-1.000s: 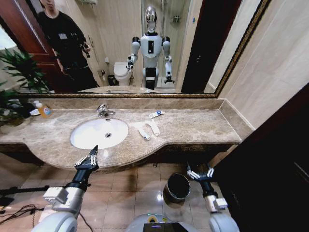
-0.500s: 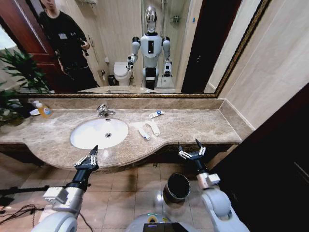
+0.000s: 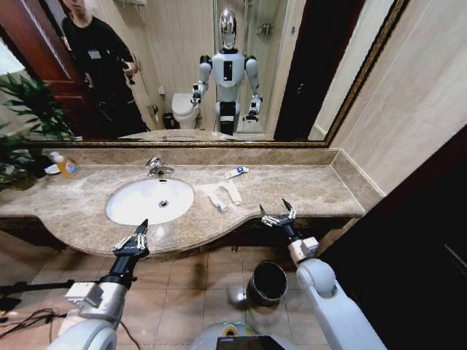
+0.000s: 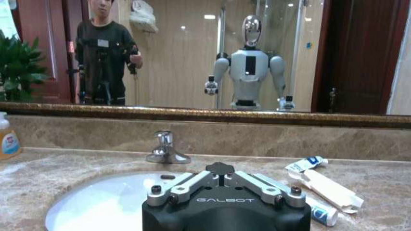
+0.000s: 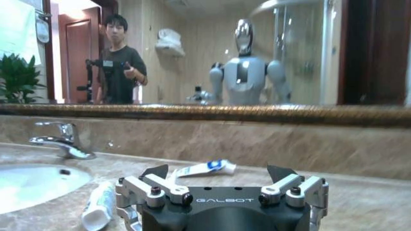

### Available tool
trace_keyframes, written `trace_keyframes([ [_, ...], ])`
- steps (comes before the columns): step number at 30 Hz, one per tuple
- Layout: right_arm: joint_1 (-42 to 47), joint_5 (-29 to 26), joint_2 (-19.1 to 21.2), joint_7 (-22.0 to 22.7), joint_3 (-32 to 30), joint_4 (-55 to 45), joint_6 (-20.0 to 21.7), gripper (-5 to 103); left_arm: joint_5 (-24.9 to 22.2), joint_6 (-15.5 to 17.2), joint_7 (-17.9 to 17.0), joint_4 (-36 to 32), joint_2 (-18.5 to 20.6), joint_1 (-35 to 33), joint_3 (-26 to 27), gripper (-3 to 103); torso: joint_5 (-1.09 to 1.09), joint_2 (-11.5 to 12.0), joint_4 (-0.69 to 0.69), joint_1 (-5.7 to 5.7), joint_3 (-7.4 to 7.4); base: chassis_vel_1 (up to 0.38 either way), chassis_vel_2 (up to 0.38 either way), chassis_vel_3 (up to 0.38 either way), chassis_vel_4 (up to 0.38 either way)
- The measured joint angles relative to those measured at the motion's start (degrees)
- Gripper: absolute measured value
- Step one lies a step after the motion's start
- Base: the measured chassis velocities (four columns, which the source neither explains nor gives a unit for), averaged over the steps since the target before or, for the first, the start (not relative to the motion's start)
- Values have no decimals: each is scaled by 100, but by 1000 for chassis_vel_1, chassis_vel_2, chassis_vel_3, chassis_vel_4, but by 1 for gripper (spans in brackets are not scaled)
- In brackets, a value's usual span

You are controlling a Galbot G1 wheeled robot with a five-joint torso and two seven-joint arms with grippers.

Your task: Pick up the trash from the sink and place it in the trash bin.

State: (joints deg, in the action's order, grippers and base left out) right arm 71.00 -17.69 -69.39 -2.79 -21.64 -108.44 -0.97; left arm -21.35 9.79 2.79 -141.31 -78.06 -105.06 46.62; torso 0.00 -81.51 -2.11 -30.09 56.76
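On the counter just right of the sink [image 3: 150, 200]: trash [image 3: 225, 195], white tubes, long axes running away from me. My right gripper [image 3: 278, 215], fingers spread and empty, is nearer; left gripper [image 3: 131, 238] shut, idle before the basin.

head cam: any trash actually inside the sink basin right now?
No. The sink basin holds none; the trash lies on the counter to its right.

print on the blue-and-white tube [image 3: 236, 173] too small to read, trash bin [image 3: 268, 283] in full view left of the right arm, sink [image 4: 109, 204] cut off by the left wrist view's edge
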Motion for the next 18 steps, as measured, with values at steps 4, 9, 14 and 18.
trace_keyframes([
  [4, -354, -445, 119, 1, 235, 142, 347, 100, 0, 0, 0, 0, 0, 0, 0, 0, 0, 0, 1, 0, 0, 0, 0, 0, 0],
  [9, -715, -494, 117, -4, 557, 371, 496, 100, 0, 0, 0, 0, 0, 0, 0, 0, 0, 0, 0, 0, 0, 0, 0, 0, 0],
  [14, -936, -494, 49, 18, 861, 560, 616, 100, 0, 0, 0, 0, 0, 0, 0, 0, 0, 0, 1, 0, 0, 0, 0, 0, 0],
  [18, -1235, -630, -91, 300, 1209, 842, 861, 100, 0, 0, 0, 0, 0, 0, 0, 0, 0, 0, 0, 0, -1, 0, 0, 0, 0],
])
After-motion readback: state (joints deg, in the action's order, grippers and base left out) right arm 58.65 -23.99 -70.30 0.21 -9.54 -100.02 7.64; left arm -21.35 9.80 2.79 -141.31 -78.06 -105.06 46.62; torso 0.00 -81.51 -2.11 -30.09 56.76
